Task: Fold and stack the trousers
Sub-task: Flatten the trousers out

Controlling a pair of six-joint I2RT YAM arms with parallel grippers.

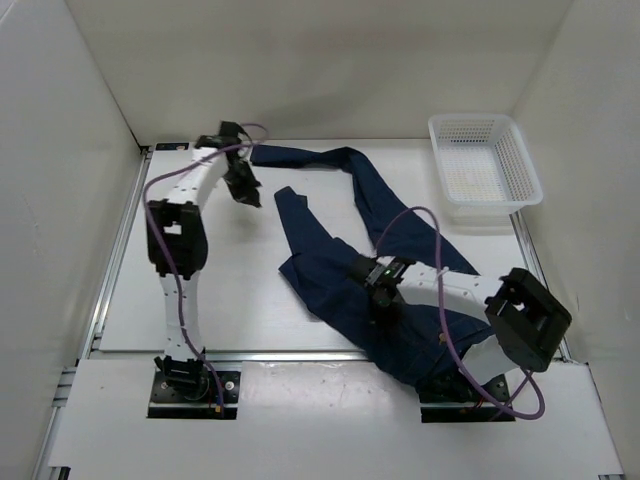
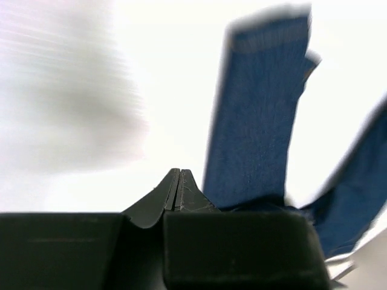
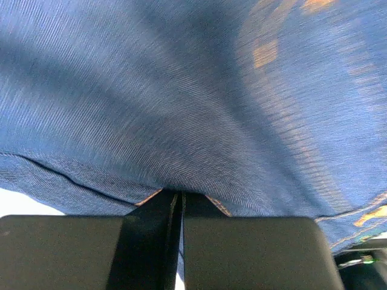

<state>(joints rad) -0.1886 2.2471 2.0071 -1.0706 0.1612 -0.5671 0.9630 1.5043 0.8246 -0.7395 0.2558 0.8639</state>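
Trousers [image 1: 330,275] lie spread out on the white bench [image 1: 240,300]; they are dark blue with tan stitches. The wide top part sits at the near right, close to the base of the right arm. One leg runs away toward the far side, then bends and goes left; the other leg is shorter in the top view and points to the far left.

The left tool [image 1: 245,190] hangs over the bench just beside the end of the shorter leg. In the left wrist view, its two fingers [image 2: 187,192] are pressed flat together with nothing between them; the blue leg lies ahead of it and to the right.

The right tool [image 1: 385,298] is down on the wide top part of the trousers. In the right wrist view, its fingers [image 3: 205,211] are closed tight, and they pinch a bit of blue cloth at a tan seam; cloth fills almost all of that view.

A white basket [image 1: 528,170] sits at the far right corner of the bench, near the bent leg.
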